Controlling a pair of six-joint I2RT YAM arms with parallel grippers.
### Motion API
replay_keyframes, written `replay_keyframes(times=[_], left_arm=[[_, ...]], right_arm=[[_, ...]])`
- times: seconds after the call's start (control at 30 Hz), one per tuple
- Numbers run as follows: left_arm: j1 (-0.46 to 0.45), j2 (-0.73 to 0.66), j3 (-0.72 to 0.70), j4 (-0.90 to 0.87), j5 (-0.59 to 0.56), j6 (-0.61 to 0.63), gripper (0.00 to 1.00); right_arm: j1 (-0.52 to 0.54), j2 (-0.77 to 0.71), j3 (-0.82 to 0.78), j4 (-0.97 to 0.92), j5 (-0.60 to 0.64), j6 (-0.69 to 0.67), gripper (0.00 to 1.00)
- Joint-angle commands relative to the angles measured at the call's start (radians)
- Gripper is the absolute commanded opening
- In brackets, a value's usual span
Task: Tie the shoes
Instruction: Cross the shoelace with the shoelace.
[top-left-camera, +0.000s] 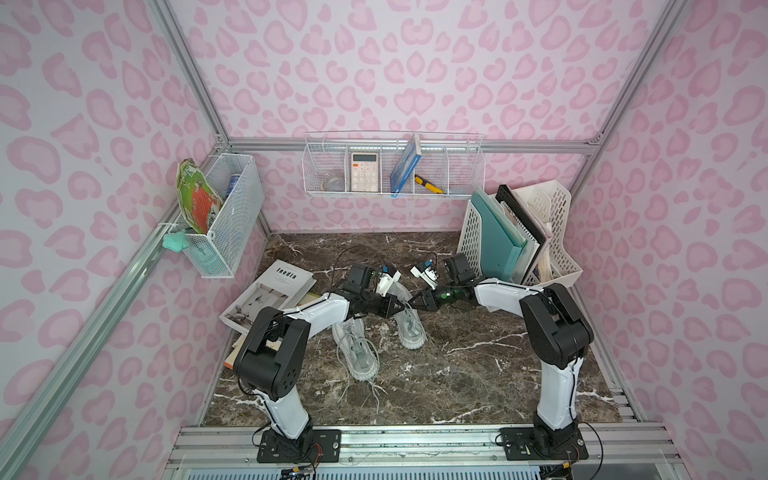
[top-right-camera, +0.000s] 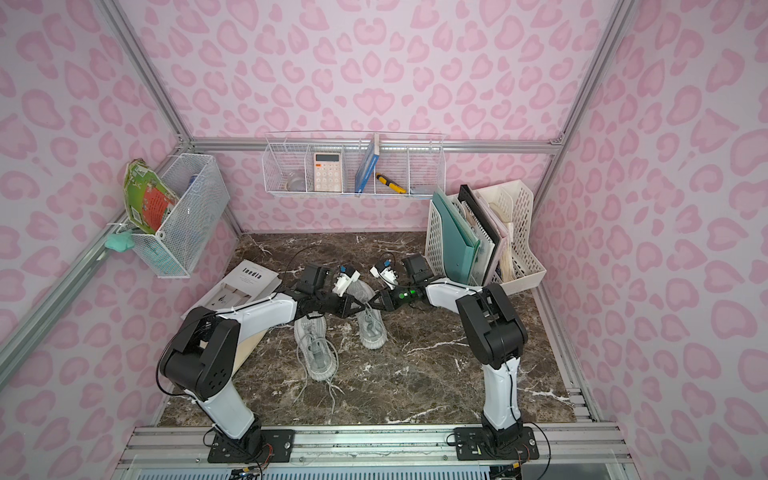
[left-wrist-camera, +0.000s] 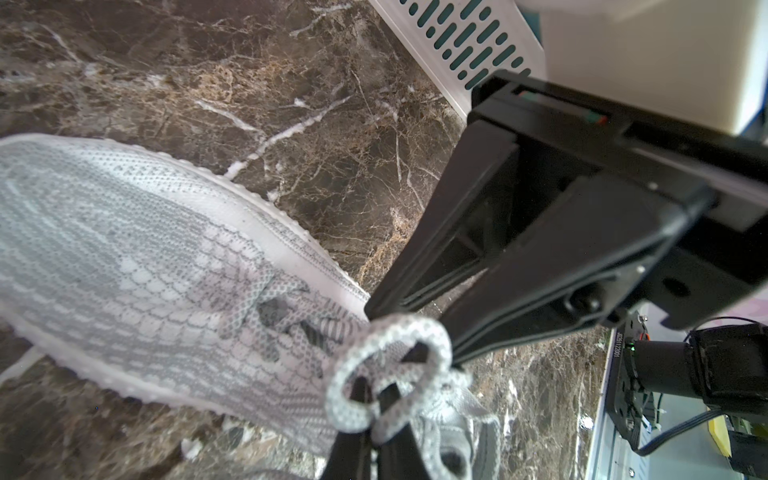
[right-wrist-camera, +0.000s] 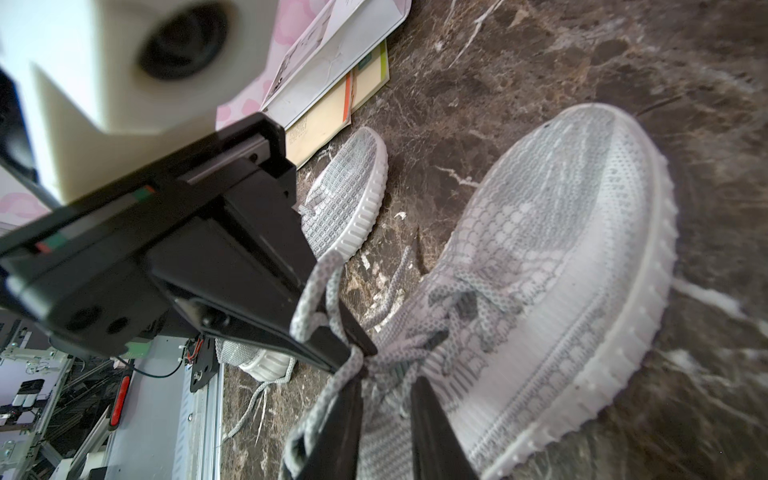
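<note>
Where your two arms meet, the left hand (top-left-camera: 401, 308) and the right hand (top-left-camera: 412, 302) almost touch tip to tip, just above the laces of one grey knit shoe (top-left-camera: 409, 330). Your left hand is squeezed tight on a lace loop (left-wrist-camera: 337, 390). Your right hand has its fingers (right-wrist-camera: 432, 432) a little apart, and the shoe's top shows between them. That shoe sits on the marble counter (top-left-camera: 478, 365). The other shoe (top-left-camera: 359, 353) lies just beside it, nearer the arm bases, its laces loose.
</note>
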Motion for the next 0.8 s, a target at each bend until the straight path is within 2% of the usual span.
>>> replay_keyframes(times=[0.0,0.33,0.63,0.77], left_arm=[[0.0,-0.017,0.008,-0.005,0.023,0.007,0.0],[0.0,-0.031,-0.001,-0.002,0.03,0.007,0.0],[0.0,-0.037,-0.001,-0.012,0.032,0.012,0.0],[0.001,-0.04,0.0,-0.019,0.032,0.018,0.0]], right_arm=[[0.012,0.009,0.014,-0.026,-0.018,-0.023,0.31],[0.027,0.038,0.043,-0.037,-0.008,-0.021,0.31],[0.019,0.031,0.039,-0.038,0.027,-0.019,0.05],[0.011,0.021,0.039,-0.041,0.041,-0.022,0.0]])
